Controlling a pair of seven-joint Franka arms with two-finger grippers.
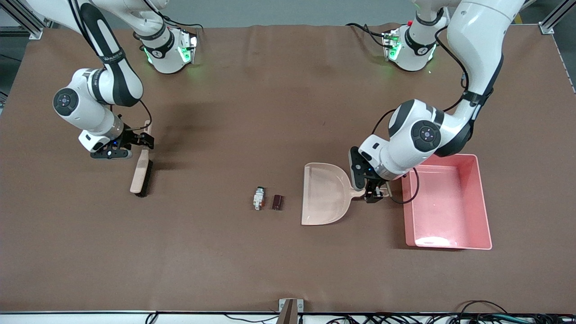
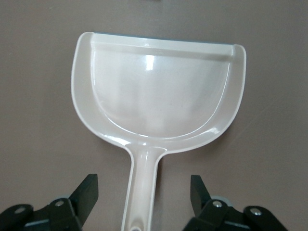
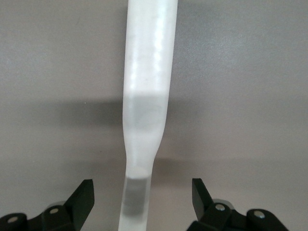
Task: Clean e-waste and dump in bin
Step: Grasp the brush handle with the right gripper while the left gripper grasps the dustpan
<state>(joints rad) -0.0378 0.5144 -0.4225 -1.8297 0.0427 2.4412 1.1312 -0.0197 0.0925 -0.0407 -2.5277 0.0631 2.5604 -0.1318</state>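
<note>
The e-waste lies on the brown table: a small white component with green marks (image 1: 258,198) and a dark maroon cylinder (image 1: 277,202) beside it. A beige dustpan (image 1: 325,194) lies beside them toward the left arm's end, its mouth facing them. My left gripper (image 1: 375,194) is open, its fingers well above the dustpan handle (image 2: 143,185) without touching it; the pan (image 2: 159,91) is empty. The pink bin (image 1: 483,202) stands beside that gripper and is empty. My right gripper (image 1: 144,143) is open astride the handle (image 3: 147,96) of a beige brush (image 1: 141,173) with dark bristles.
The brush lies toward the right arm's end of the table, well apart from the e-waste. A black cable loops from the left arm over the bin's rim (image 1: 407,198). A small bracket (image 1: 290,310) sits at the table's front edge.
</note>
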